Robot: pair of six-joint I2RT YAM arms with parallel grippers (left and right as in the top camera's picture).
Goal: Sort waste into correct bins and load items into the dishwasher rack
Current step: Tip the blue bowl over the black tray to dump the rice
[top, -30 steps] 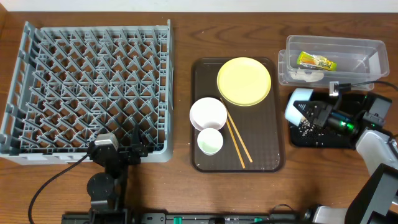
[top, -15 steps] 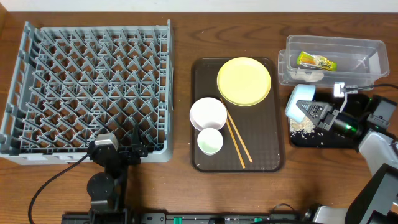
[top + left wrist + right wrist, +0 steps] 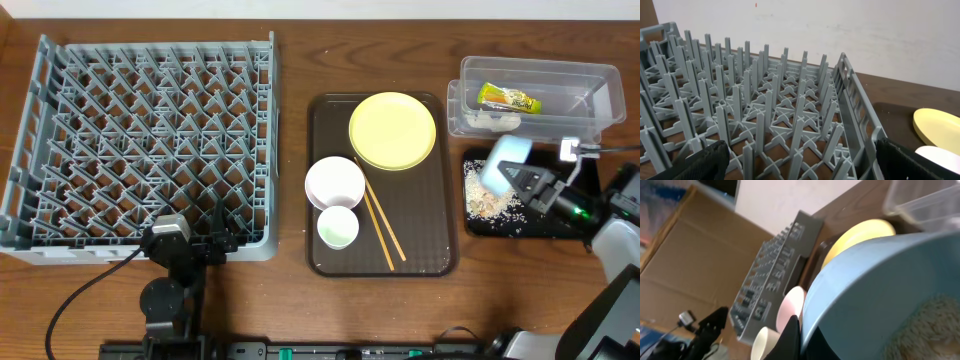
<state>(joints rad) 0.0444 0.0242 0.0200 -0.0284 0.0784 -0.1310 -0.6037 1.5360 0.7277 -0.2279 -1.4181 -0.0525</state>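
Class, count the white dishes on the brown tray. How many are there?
2: a white bowl at the tray's left edge, and a small white cup beside it, nearer the robot. None seem hidden.

Blurred and cropped, the light blue bowl (image 3: 865,275) fills the right wrist view; overhead, the right arm (image 3: 615,235) covers part of the black tray (image 3: 480,230). The yellow plate (image 3: 937,127) runs off the left wrist frame.

Overhead looks straight down on the whole table (image 3: 290,50). The left wrist view skims low across the rack (image 3: 790,115); the right, tilted, hugs a blue bowl (image 3: 865,285). All show the yellow plate (image 3: 392,130).
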